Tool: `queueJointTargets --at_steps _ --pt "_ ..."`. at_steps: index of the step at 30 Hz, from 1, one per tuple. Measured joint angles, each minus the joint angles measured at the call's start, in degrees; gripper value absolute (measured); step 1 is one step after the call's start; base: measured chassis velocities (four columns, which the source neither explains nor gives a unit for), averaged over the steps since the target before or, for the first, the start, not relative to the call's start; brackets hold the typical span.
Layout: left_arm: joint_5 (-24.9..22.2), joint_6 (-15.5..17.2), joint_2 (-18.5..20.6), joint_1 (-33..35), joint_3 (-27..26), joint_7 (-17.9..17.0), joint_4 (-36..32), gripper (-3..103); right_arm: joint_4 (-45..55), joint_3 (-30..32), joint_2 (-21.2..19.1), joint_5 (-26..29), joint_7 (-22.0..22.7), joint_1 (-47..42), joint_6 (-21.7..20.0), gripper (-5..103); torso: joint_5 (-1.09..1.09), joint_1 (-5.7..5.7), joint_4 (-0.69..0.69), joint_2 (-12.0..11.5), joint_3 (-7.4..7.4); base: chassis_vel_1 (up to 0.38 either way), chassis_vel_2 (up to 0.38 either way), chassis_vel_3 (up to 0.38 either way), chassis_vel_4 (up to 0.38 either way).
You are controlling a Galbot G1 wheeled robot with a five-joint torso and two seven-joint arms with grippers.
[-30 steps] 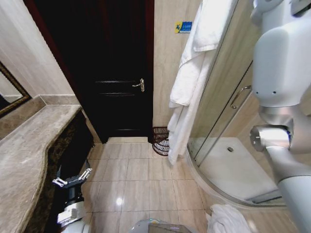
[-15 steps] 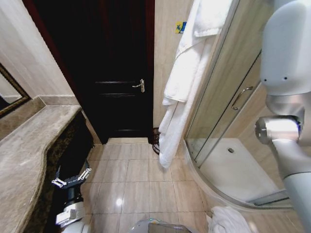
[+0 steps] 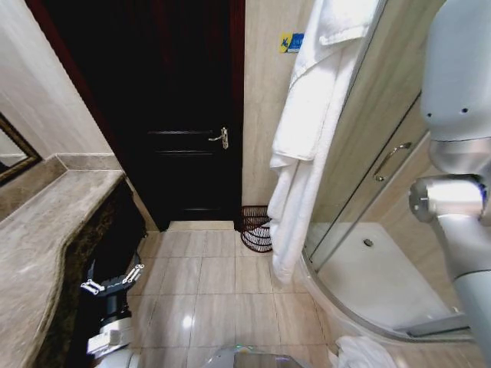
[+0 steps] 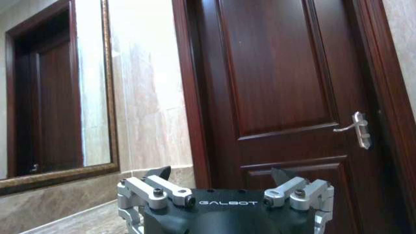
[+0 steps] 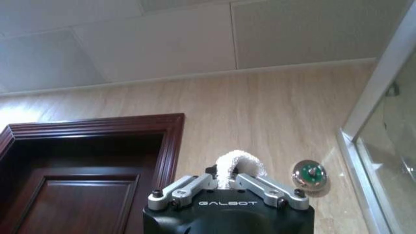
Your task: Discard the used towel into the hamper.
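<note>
The towel [image 3: 307, 146] hangs long from the raised right hand [image 5: 227, 184], pinched at its top. Its tail drapes just beside the hamper [image 3: 255, 228] at the floor's far edge by the door [image 3: 184, 115]. Centre it over the rim before releasing. The left hand [image 3: 113, 279] waits low beside the desk [image 3: 46, 238], spread wide and empty.

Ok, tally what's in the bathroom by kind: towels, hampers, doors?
Towels: 2, a hanging towel in the right gripper jaws and a floor towel
Hampers: 1, the hamper
Doors: 1, the dark door
Total: 4
</note>
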Motion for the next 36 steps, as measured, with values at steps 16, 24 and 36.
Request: queueJointTargets --at_steps 16,24,36 --pt "1.71 -0.11 0.00 0.35 1.06 0.01 -0.90 100 -0.71 -1.06 0.41 1.56 0.97 2.98 -0.79 2 -0.01 0.01 0.02 -0.01 0.01 -0.046 0.047 0.044 -0.048" --pt "2.38 -0.12 0.00 0.12 1.00 -0.15 -0.54 100 -3.78 -0.91 0.72 0.68 -0.71 6.28 -0.50 2 -0.01 -0.04 0.00 0.01 -0.01 0.000 0.000 0.000 0.000" --pt "2.21 -0.02 0.00 -0.07 0.83 -0.26 -1.09 100 -15.74 -0.52 4.79 -4.74 -4.12 12.95 2.93 2 -0.05 -0.01 0.02 0.00 -0.01 0.000 0.000 0.000 0.000"
